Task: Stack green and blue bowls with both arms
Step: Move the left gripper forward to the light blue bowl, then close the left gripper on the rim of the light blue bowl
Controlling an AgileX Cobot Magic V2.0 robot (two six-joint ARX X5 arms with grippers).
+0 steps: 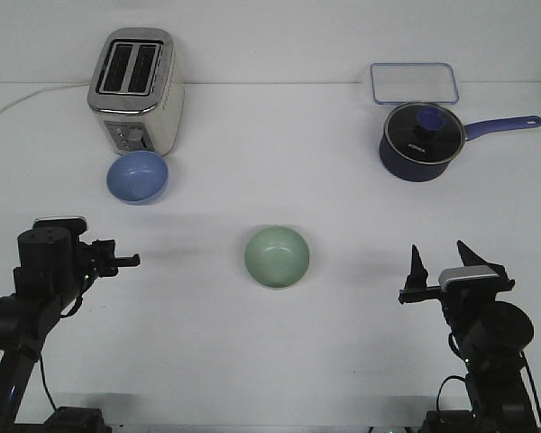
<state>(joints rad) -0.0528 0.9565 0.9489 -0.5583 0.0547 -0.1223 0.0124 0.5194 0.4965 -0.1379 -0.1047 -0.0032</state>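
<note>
The pale green bowl (277, 256) sits upright on the white table near the middle. The periwinkle blue bowl (138, 176) rests farther back on the left, just in front of the toaster and tilted a little toward me. My left gripper (126, 262) hovers well above the table at the left, well in front of the blue bowl, with its fingers pointing right toward the green bowl; seen side-on, the gap between them does not show. Over at the right my right gripper (444, 262) has its two fingers spread wide, pointing away from me, with nothing between them.
A silver two-slot toaster (135, 90) stands at the back left, its white cord trailing off left. At the back right is a dark blue saucepan (421, 142) with a glass lid, handle pointing right, and behind it a clear rectangular container (414, 82).
</note>
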